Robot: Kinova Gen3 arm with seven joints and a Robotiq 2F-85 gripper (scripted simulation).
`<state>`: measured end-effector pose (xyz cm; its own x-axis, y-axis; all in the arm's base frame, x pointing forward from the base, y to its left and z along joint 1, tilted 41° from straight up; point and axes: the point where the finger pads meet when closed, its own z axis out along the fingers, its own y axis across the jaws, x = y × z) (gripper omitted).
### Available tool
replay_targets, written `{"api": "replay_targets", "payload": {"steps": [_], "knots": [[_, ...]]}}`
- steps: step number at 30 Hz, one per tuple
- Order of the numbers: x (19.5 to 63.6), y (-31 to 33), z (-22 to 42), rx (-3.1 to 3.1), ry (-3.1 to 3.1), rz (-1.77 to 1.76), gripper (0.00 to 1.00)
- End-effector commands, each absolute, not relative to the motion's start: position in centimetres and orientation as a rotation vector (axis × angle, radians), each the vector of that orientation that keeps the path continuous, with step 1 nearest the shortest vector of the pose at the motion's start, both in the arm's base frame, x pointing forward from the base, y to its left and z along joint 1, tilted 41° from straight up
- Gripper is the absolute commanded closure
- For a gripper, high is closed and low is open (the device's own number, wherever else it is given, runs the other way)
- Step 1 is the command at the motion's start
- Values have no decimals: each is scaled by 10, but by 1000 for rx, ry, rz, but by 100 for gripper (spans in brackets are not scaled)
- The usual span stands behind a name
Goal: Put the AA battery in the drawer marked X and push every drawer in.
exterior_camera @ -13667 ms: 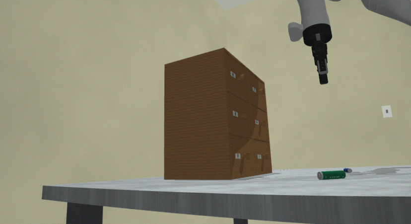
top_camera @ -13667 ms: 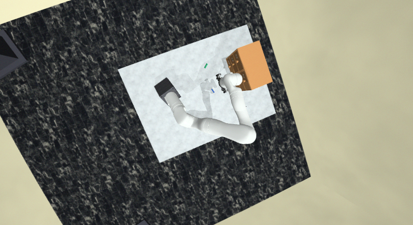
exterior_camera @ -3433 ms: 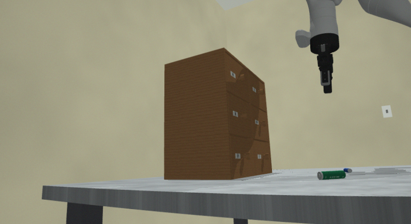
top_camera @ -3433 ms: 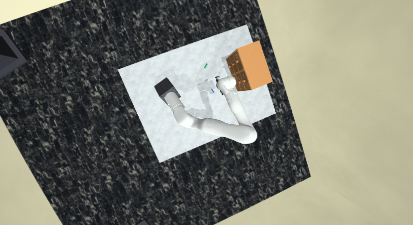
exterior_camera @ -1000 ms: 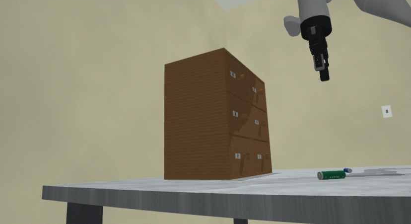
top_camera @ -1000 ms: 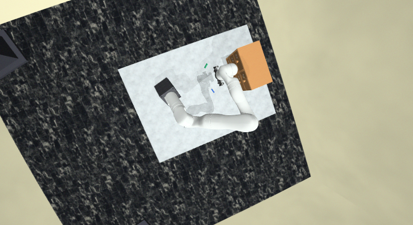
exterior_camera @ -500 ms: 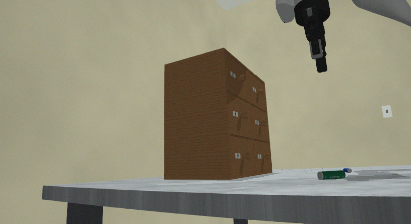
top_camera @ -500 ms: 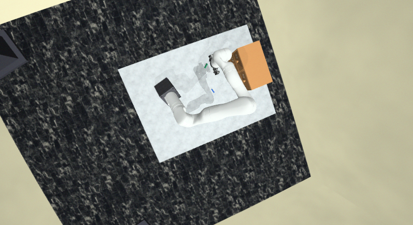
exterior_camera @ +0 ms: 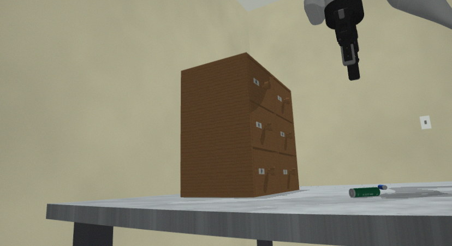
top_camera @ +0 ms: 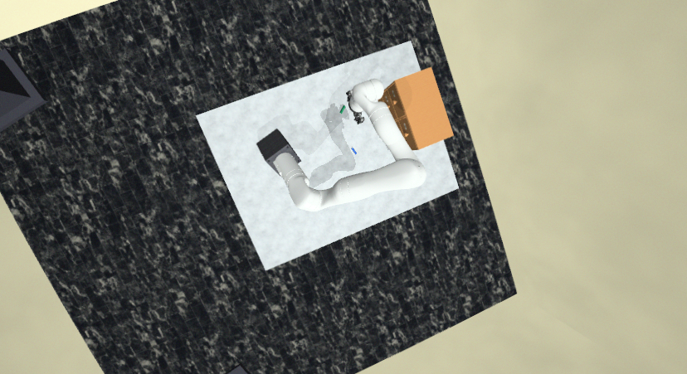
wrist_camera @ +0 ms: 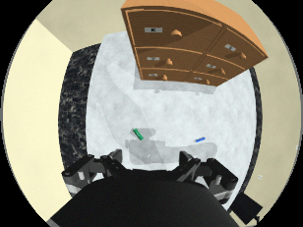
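A green battery (top_camera: 343,109) (exterior_camera: 364,192) (wrist_camera: 138,134) and a blue battery (top_camera: 353,150) (exterior_camera: 382,187) (wrist_camera: 200,140) lie apart on the table. The green one looks thicker; no size marking is readable. The brown chest (top_camera: 427,107) (exterior_camera: 218,127) (wrist_camera: 216,11) stands upright with all its drawers in. In the wrist view, the upper left drawer's label (wrist_camera: 153,29) looks like a K; the other labels are too small to read surely. My gripper (top_camera: 353,105) (exterior_camera: 351,69) (wrist_camera: 151,157) is open and empty, high above the table, in front of the chest.
The pale table (top_camera: 307,237) (exterior_camera: 158,208) (wrist_camera: 226,112) carries the chest near one end and the dark robot base (top_camera: 275,142) toward the other. Round knobs (wrist_camera: 176,32) (exterior_camera: 267,84) stick out from the drawer fronts. The forearm passes close to the chest in the overhead view.
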<state>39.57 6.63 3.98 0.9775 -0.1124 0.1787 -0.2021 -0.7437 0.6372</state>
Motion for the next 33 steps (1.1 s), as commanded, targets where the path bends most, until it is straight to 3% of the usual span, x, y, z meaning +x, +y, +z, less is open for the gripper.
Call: {"api": "replay_targets", "payload": {"steps": [1, 33], "knots": [[396, 66, 40, 2415, -213, 176, 0], [421, 44, 21, 2361, -91, 492, 0]]}}
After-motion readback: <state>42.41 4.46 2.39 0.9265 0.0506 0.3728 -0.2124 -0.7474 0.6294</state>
